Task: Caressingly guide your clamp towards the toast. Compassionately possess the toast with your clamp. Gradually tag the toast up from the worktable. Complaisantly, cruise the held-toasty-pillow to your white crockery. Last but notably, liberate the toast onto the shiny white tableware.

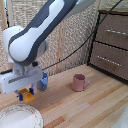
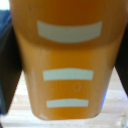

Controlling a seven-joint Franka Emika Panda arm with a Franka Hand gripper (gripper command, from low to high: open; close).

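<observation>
Orange-yellow and flat, the toast (image 1: pixel 28 96) is a single small block, and it sits right between the two short blue fingers (image 1: pixel 21 94) of the clamp (image 1: pixel 25 93), which are closed in on its sides, so it's being pinched, no question. In the exterior view it's well above the worktable (image 1: pixel 95 107), just past the far rim of the white crockery (image 1: pixel 20 118) and next to it rather than over it; its bottom edge is clear of the wood. In the wrist view the toast (image 2: pixel 67 60) pretty much fills the picture, blurry, with three pale bars across its face, dark finger shapes down both sides and a sliver of light wood beneath. Count-wise: one toast, one plate, one pink mug (image 1: pixel 78 82), one blue cup (image 1: pixel 42 81), one arm. The plate is cut off by the frame's bottom and left edge, so only part of its speckled rim shows. The blue cup is half hidden behind the white gripper body, just beyond the toast. The pink mug stands well apart toward the exterior view's right. A dark wooden drawer cabinet (image 1: pixel 112 42) sits at the back on that same side, in front of a woven screen (image 1: pixel 75 37).
</observation>
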